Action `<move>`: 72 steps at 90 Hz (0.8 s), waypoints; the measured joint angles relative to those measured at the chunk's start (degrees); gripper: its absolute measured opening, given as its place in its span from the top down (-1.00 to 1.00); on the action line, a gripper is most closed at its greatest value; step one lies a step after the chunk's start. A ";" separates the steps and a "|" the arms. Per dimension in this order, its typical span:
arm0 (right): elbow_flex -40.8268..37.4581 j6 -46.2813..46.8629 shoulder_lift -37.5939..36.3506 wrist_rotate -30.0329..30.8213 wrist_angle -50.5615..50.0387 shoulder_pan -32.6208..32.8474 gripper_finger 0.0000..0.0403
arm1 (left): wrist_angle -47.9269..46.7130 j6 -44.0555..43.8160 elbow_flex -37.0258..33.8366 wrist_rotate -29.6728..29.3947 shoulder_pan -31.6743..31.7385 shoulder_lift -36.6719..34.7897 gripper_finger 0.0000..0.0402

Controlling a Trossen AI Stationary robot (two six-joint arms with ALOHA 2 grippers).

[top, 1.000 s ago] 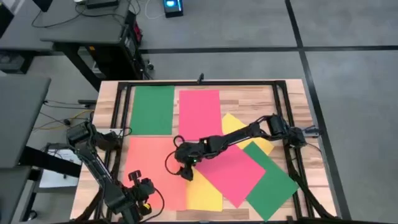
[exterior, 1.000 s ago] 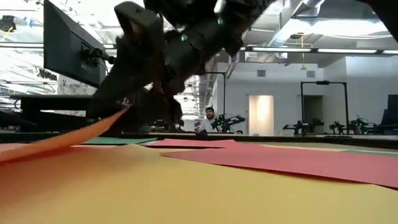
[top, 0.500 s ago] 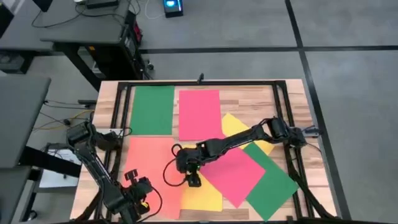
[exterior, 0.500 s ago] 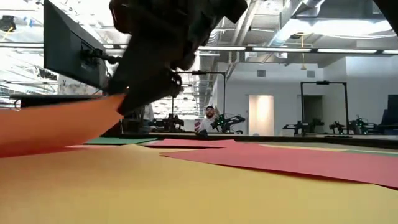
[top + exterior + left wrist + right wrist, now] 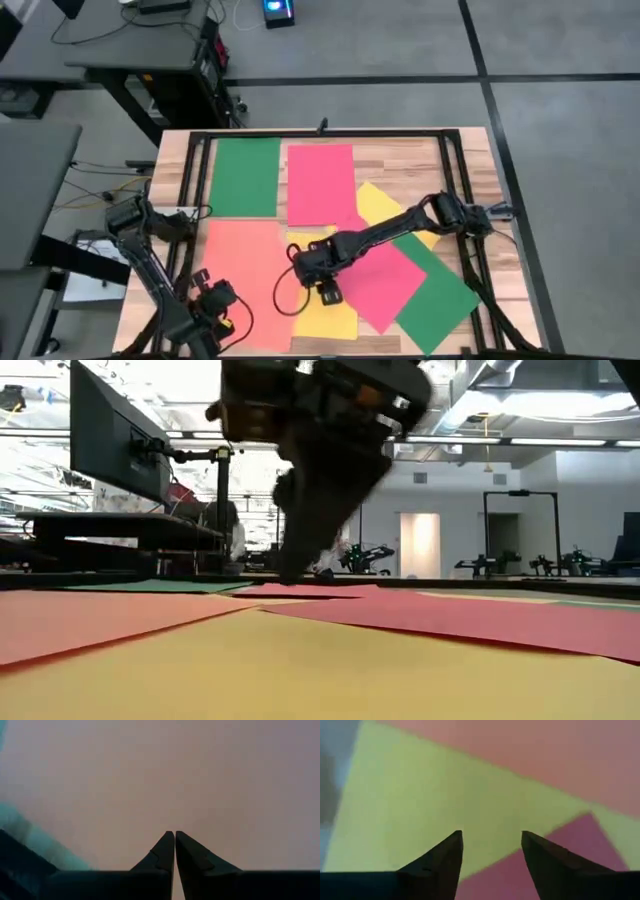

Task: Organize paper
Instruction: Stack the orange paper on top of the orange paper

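The wooden table [image 5: 470, 170] carries the paper: a green sheet [image 5: 246, 176] and a pink-red sheet [image 5: 320, 183] lie square side by side at the far side, bare wood showing right of them. Nearer, an orange sheet [image 5: 245, 275] lies flat at the left, beside an overlapping skewed heap of yellow [image 5: 335, 318], pink-red [image 5: 385, 280] and green [image 5: 440, 290] reaching the near edge. The right gripper [image 5: 328, 292], fingers spread and empty, hangs over the yellow sheet's edge; the left gripper [image 5: 213, 300], fingers pressed together, sits over the orange sheet's near-left corner.

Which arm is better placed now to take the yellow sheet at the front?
The right. Its hand hovers open directly over the yellow sheet; the left hand is shut, over the orange sheet.
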 joint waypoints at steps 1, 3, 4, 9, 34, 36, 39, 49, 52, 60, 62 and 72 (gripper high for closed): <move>-0.04 0.03 0.00 0.26 -0.07 0.11 0.17 | -0.03 -0.08 0.00 -0.01 -0.13 0.00 1.00; -0.25 0.06 -0.02 0.77 0.21 0.40 0.21 | -0.17 -0.21 0.00 0.00 -0.27 0.00 1.00; -0.44 0.14 0.00 0.89 0.54 0.49 0.22 | -0.27 -0.30 0.00 0.01 -0.36 0.00 1.00; -1.48 0.45 -0.01 0.97 2.38 0.88 0.33 | -0.67 -1.03 0.00 -0.03 -0.72 0.00 1.00; -3.50 0.64 0.09 1.06 10.67 2.40 0.91 | -1.32 -3.44 0.00 -0.30 -1.06 0.00 1.00; -3.50 0.64 0.09 1.06 11.07 2.60 0.94 | -1.51 -3.44 0.00 -0.30 -1.06 0.00 1.00; -3.50 0.66 0.09 1.06 11.42 2.70 0.97 | -1.96 -3.52 0.00 -0.32 -1.06 0.00 1.00; -3.47 1.92 0.58 1.04 11.69 2.84 0.97 | -4.07 -5.31 0.00 -0.30 -1.09 0.00 1.00; -3.39 2.49 1.08 1.04 11.74 2.84 0.97 | -4.72 -6.13 0.00 -0.32 -1.16 0.00 1.00; -3.27 3.11 3.02 0.44 11.18 2.77 0.99 | -6.48 -7.96 0.00 -0.25 -1.22 0.00 1.00; -3.19 3.10 3.41 0.31 11.27 2.75 1.00 | -6.84 -8.41 0.00 -0.05 -1.23 0.00 1.00; -3.05 4.24 5.50 0.15 9.83 2.74 0.99 | -8.05 -10.70 0.00 2.58 -1.21 0.00 1.00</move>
